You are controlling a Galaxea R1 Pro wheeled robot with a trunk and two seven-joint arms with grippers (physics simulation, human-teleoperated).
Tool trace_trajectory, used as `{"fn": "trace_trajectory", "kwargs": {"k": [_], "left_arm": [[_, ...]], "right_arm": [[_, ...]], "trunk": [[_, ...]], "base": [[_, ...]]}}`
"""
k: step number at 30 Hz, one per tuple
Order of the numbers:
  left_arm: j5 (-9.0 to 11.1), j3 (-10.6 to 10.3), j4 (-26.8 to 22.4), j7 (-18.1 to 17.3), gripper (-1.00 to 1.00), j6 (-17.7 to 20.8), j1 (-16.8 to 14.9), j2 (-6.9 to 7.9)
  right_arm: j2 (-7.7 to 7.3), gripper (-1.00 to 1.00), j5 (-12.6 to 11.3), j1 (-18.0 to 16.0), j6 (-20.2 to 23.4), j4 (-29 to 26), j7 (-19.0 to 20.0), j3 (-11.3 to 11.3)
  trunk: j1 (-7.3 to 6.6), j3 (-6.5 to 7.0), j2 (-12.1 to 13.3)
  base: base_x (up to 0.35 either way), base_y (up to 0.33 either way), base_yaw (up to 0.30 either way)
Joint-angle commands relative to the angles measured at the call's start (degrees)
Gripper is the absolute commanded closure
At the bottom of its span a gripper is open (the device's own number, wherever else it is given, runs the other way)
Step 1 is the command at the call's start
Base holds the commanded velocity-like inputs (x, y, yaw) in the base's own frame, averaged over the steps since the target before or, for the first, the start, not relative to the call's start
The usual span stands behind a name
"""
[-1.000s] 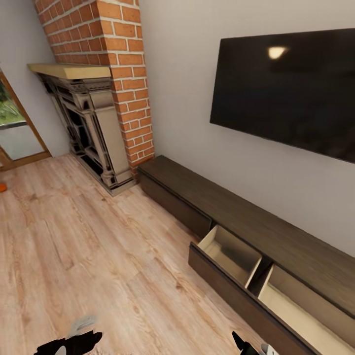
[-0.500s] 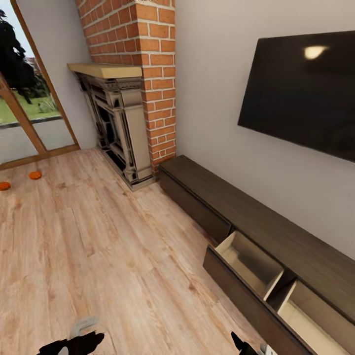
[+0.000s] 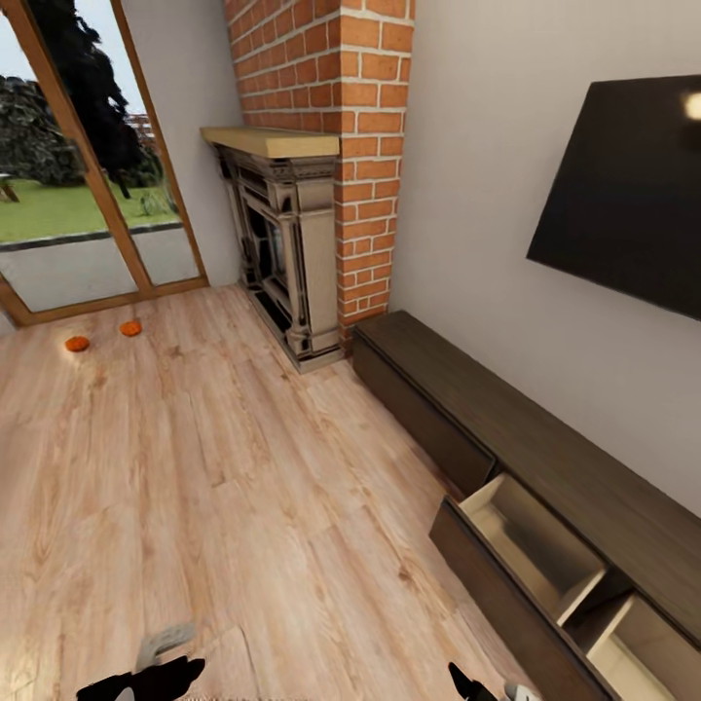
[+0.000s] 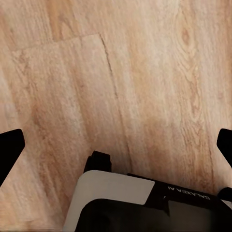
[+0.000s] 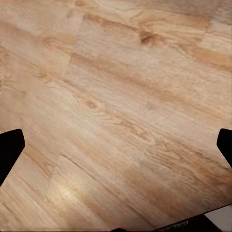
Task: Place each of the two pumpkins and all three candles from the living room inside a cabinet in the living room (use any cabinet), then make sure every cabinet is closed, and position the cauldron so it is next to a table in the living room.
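Two small orange pumpkins (image 3: 77, 343) (image 3: 130, 328) lie on the wood floor at the far left, near the glass door. The long low dark-brown cabinet (image 3: 458, 389) runs along the right wall. Two of its drawers (image 3: 531, 540) (image 3: 638, 657) stand pulled out, and their pale insides look empty. My left gripper (image 3: 146, 677) (image 4: 116, 147) hangs low over bare floor, its dark fingertips (image 4: 9, 150) wide apart with nothing between them. My right gripper (image 3: 477, 686) (image 5: 116, 145) is likewise open over the planks, near the front of the open drawers.
A brick chimney with an ornate fireplace (image 3: 287, 253) stands between the glass door (image 3: 88, 195) and the cabinet. A large dark TV (image 3: 628, 204) hangs on the wall above the cabinet. Wide wood floor (image 3: 224, 467) stretches from me to the pumpkins.
The head view has swung to the left: fireplace and cabinet slide right in the picture, while the glass door and both pumpkins come into view. Both grippers keep their place at the picture's lower edge.
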Motion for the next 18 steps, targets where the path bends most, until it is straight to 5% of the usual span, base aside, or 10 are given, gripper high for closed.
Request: {"fn": "trace_trajectory", "kwargs": {"k": [1, 18], "left_arm": [[0.51, -0.3, -0.04, 0.34, -1.0, 0.12, -0.05, 0.07], [0.53, -0.3, 0.1, 0.34, -1.0, -2.14, -0.05, 0.07]], "right_arm": [[0.26, -1.0, -0.11, -0.01, -0.22, -0.01, -0.11, 0.44], [1.37, -1.0, 0.97, -0.01, -1.28, -0.01, -3.02, 0.45]], "trunk": [[-0.22, 0.13, 0.38], [-3.95, 3.18, 7.19]], "base": [[0.0, 0.0, 0.291], [0.0, 0.0, 0.291]]}}
